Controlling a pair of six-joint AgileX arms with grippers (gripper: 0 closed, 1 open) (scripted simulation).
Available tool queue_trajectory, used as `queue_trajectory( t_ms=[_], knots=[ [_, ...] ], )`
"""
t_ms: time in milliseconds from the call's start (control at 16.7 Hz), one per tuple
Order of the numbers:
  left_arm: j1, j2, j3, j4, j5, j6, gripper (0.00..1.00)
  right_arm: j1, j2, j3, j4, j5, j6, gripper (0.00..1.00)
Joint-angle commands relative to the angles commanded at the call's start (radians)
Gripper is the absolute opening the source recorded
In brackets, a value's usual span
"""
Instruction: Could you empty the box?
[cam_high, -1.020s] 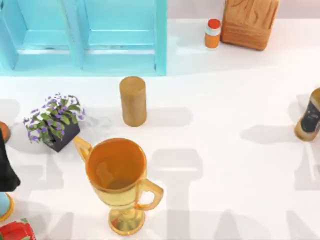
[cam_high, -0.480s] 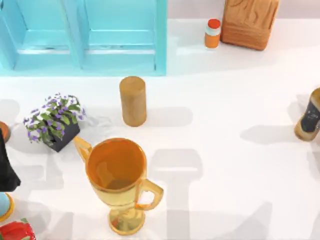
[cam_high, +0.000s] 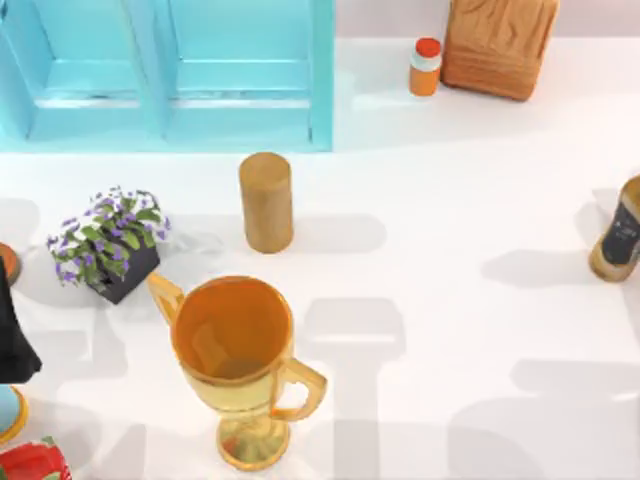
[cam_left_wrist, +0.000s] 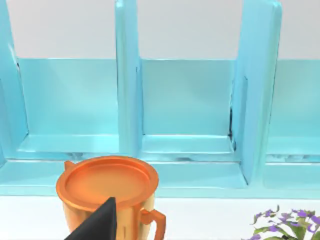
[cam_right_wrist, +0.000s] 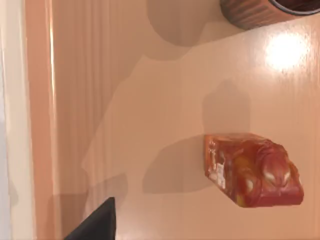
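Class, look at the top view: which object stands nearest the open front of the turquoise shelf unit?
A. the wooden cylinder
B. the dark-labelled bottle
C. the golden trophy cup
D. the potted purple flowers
A: the wooden cylinder stands just in front of the turquoise shelf unit, closer than the golden trophy cup, potted purple flowers or dark-labelled bottle.

Turquoise shelf (cam_high: 170, 75), golden trophy (cam_high: 235, 350), perhaps red-orange packet (cam_right_wrist: 252, 170).

Rendered sim tabletop, not real room. Plain white table (cam_high: 450, 330), flat even light w/ soft shadows. Random household props scattered: blue shelf unit (cam_high: 165, 75), gold trophy cup (cam_high: 235, 350), potted flowers (cam_high: 108, 245), wooden cylinder (cam_high: 266, 200), small orange bottle (cam_high: 425, 67).
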Motion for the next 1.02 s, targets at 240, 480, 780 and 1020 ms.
queue_trajectory(
  t_ms=[240, 480, 780, 1020],
  knots=[
    [0.0, 0.0, 0.0, 0.0, 0.0, 0.0, 1.0, -0.076, 0.254, 0.19, -0.179, -0.001, -0.073, 1.0],
    [0.0, 0.0, 0.0, 0.0, 0.0, 0.0, 1.0, -0.106, 0.348, 0.263, -0.25, -0.001, -0.103, 1.0],
    [0.0, 0.0, 0.0, 0.0, 0.0, 0.0, 1.0, -0.101, 0.345, 0.258, -0.246, -0.001, -0.102, 1.0],
    [0.0, 0.0, 0.0, 0.0, 0.0, 0.0, 1.0, -0.104, 0.358, 0.186, -0.163, -0.001, -0.101, 1.0]
  ],
)
